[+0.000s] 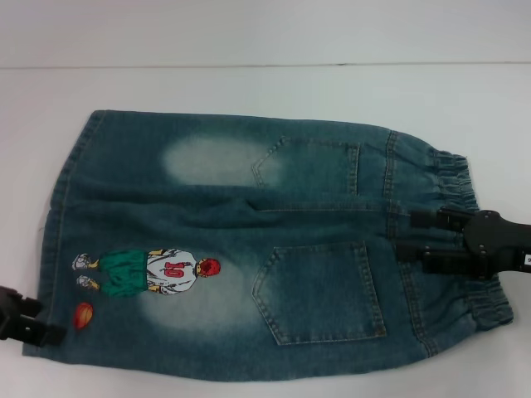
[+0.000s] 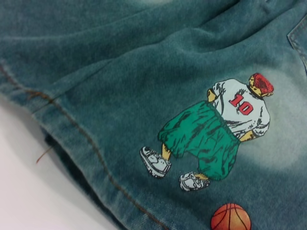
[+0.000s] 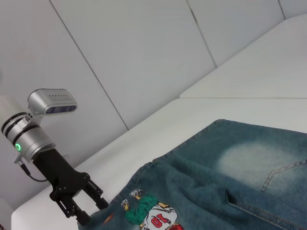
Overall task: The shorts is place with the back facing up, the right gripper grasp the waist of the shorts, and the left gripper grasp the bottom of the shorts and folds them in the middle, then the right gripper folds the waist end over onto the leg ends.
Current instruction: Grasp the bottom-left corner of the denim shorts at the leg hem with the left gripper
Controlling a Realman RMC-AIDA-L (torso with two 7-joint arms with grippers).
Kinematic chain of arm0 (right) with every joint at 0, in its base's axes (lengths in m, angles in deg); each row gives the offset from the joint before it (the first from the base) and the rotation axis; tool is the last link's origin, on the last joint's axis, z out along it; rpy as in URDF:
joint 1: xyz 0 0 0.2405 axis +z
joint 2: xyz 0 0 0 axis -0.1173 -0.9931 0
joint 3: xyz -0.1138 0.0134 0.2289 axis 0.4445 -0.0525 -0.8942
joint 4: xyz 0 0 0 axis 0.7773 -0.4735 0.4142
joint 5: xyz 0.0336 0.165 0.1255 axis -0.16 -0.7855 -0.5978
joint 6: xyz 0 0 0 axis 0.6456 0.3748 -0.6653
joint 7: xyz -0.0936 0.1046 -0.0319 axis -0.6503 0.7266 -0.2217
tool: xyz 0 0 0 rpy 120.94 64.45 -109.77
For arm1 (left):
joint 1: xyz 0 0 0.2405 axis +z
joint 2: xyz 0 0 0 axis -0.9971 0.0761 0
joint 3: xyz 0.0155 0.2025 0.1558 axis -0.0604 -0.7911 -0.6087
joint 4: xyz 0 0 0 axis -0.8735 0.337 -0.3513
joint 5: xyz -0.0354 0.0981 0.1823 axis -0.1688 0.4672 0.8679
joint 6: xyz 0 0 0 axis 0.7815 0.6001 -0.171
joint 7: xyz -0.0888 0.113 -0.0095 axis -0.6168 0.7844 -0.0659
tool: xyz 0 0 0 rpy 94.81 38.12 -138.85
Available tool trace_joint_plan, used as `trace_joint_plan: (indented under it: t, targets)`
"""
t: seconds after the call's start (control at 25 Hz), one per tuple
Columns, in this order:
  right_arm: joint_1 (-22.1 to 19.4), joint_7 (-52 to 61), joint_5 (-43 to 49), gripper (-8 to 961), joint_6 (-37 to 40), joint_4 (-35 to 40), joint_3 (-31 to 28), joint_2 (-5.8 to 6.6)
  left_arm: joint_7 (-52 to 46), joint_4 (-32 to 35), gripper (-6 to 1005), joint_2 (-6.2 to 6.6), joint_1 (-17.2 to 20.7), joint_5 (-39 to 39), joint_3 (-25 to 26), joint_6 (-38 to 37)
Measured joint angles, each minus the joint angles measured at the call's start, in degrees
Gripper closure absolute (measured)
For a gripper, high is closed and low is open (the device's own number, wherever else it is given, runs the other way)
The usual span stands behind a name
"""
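The blue denim shorts (image 1: 249,249) lie flat, back pockets up, on the white table. The ruffled waist (image 1: 465,186) is at the right and the bottom of the shorts, the leg ends (image 1: 58,215), at the left. My right gripper (image 1: 412,236) reaches in from the right, its open fingers spread over the middle of the waist. At the near left corner of the hem is my left gripper (image 1: 37,319), also open; the right wrist view shows this left gripper (image 3: 88,206) at the cloth's edge. The left wrist view shows the stitched hem (image 2: 81,139) and the embroidered player (image 2: 216,129), but no fingers.
The white table (image 1: 249,91) extends past the shorts on the far side and to the left. Its back edge meets a white wall (image 3: 144,57). An embroidered basketball (image 2: 230,218) sits beside the player near the hem.
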Motion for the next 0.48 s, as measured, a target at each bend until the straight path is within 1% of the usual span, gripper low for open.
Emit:
trace_joint_plan:
  t: [0.2,0.48]
  targets:
    - [0.00,0.00,-0.48,40,-0.01,0.08,0.00,0.02,-0.55,2.22,217,0.03,0.69,-0.02,0.16,-1.96]
    - [-0.08,0.00,-0.70,40,-0.01,0.08,0.00,0.02,-0.98,3.37,217,-0.18,1.63,0.69,0.18,-2.64]
